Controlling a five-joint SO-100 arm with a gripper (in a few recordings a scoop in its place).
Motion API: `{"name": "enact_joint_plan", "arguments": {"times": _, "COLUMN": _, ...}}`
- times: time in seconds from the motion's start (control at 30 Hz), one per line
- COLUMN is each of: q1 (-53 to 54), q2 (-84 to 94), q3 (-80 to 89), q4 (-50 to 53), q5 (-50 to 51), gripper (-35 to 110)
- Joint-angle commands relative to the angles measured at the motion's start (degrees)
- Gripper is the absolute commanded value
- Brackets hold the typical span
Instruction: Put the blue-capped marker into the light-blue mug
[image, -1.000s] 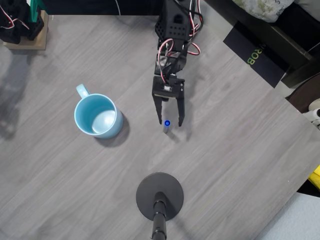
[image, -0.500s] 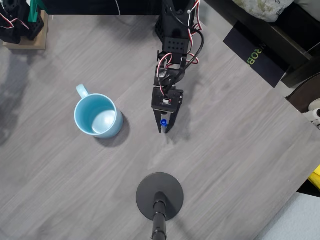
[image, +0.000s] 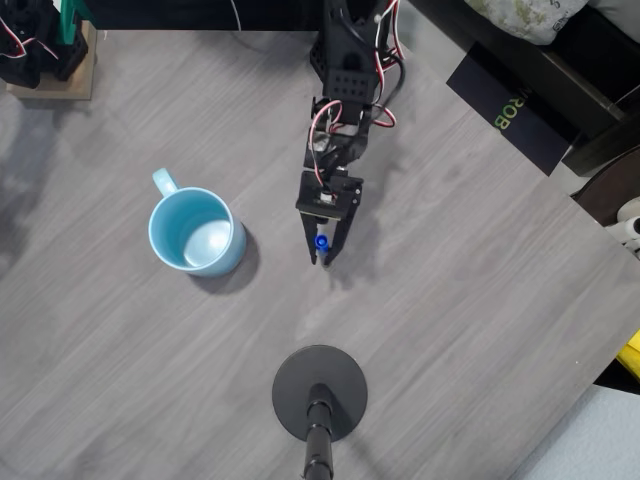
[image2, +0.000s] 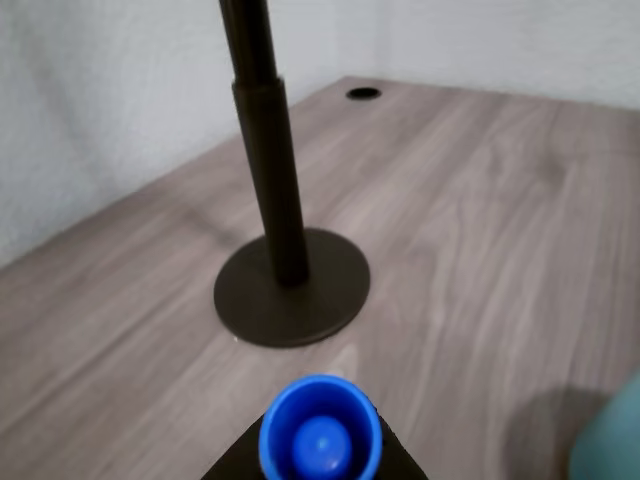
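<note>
In the overhead view the gripper (image: 321, 250) is clenched on the blue-capped marker (image: 321, 242), with the black fingers (image: 309, 240) pressed to both its sides; the marker stands upright, cap up, to the right of the light-blue mug (image: 196, 231) and well apart from it; the mug sits upright on the grey wooden table (image: 480, 300), its handle toward the upper left; the round black stand base (image: 320, 392) is below the gripper; in the wrist view the blue cap (image2: 320, 440) is at the bottom edge, the stand pole (image2: 265, 140) rises behind it.
</note>
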Motion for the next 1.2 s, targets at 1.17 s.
{"name": "enact_joint_plan", "arguments": {"times": 1.17, "q1": 27.6, "q2": 10.8, "q3": -27.9, "q4": 31.9, "q5": 20.2, "gripper": 0}}
